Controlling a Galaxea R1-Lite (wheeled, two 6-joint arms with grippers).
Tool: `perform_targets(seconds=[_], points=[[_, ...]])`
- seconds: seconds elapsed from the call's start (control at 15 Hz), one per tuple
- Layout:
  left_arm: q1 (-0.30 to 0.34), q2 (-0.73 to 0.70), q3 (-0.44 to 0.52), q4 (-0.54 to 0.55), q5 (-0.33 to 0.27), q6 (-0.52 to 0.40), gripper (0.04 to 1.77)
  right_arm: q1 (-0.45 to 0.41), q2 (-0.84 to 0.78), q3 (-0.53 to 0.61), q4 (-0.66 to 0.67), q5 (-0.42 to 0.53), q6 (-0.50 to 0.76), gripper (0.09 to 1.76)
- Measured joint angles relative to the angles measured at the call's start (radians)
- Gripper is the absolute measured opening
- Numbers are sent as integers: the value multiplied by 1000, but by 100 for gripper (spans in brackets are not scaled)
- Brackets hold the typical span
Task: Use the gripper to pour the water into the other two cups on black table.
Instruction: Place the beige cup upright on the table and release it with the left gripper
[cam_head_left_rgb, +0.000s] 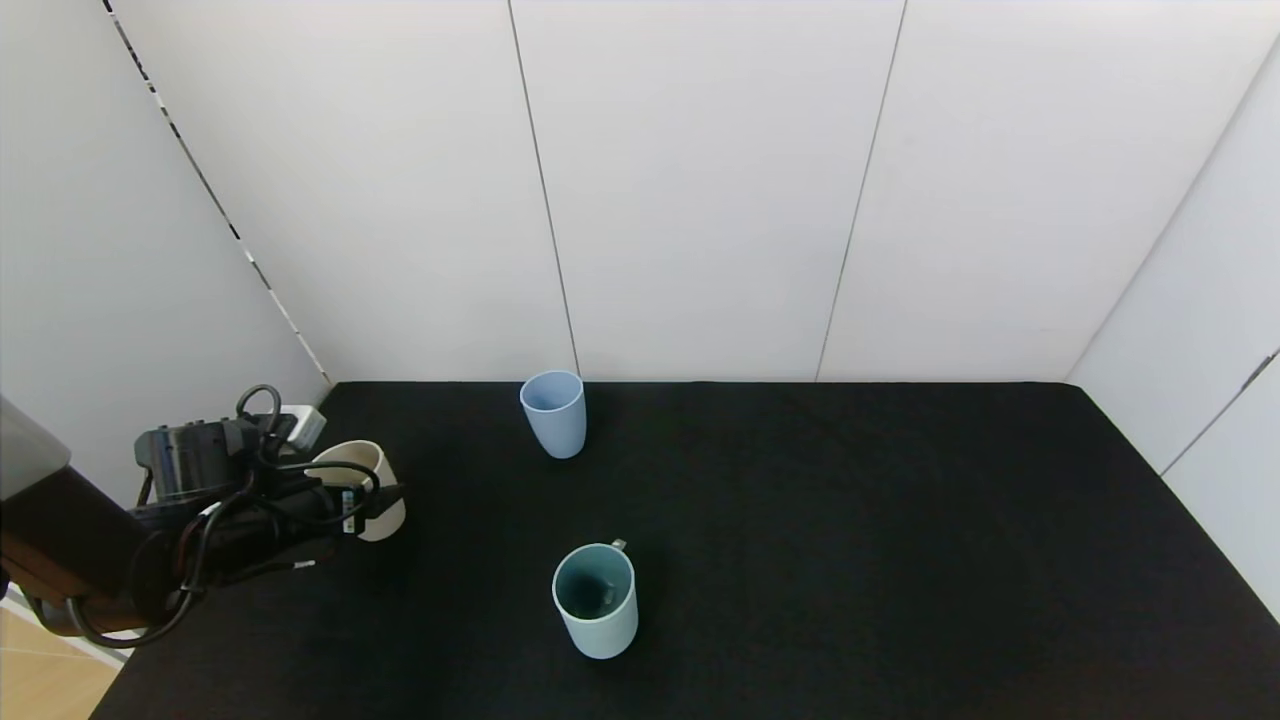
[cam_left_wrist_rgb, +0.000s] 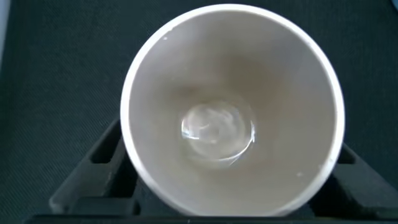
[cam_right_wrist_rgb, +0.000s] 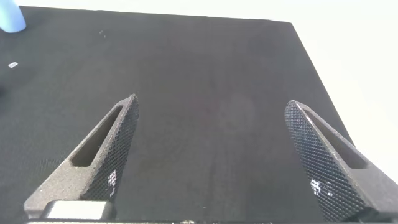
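Left gripper (cam_head_left_rgb: 375, 500) fingers are opening around the beige cup (cam_head_left_rgb: 365, 480), one dark finger (cam_left_wrist_rgb: 93, 162) on each side of the cup wall in the left wrist view. The cup fills most of that frame, seen from above w/ the rim wide open, and there's a small pool of water (cam_left_wrist_rgb: 217, 130) at the bottom, clear w/ a few shiny glints. In the head view the cup sits at the left-middle of the frame near the table's left edge, tilted a bit. Can't tell if it's touching the cloth or slightly off it. The thick black arm w/ looping cables comes in from the lower left corner.

Right gripper (cam_right_wrist_rgb: 217, 155) fingers are spread wide apart w/ nothing between them, just bare black table (cam_right_wrist_rgb: 205, 81) underneath. It doesn't show in the head view.

Pale blue tumbler (cam_head_left_rgb: 553, 412) stands upright at the back-centre of the table, close to the white wall panels (cam_head_left_rgb: 700, 180). Teal mug (cam_head_left_rgb: 596, 598) stands upright lower-centre of the frame, dark inside, small handle poking toward the back. The two cups are well apart from each other and from the beige cup.
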Motion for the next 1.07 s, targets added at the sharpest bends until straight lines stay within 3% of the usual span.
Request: perform_targets(seconds=[0.8, 1.07], points=[[-1, -190, 42, -3, -5, -4, 167, 0, 0, 0, 0, 0, 0, 171], [-1, -307, 57, 64, -4, -7, 169, 0, 0, 0, 0, 0, 0, 171]])
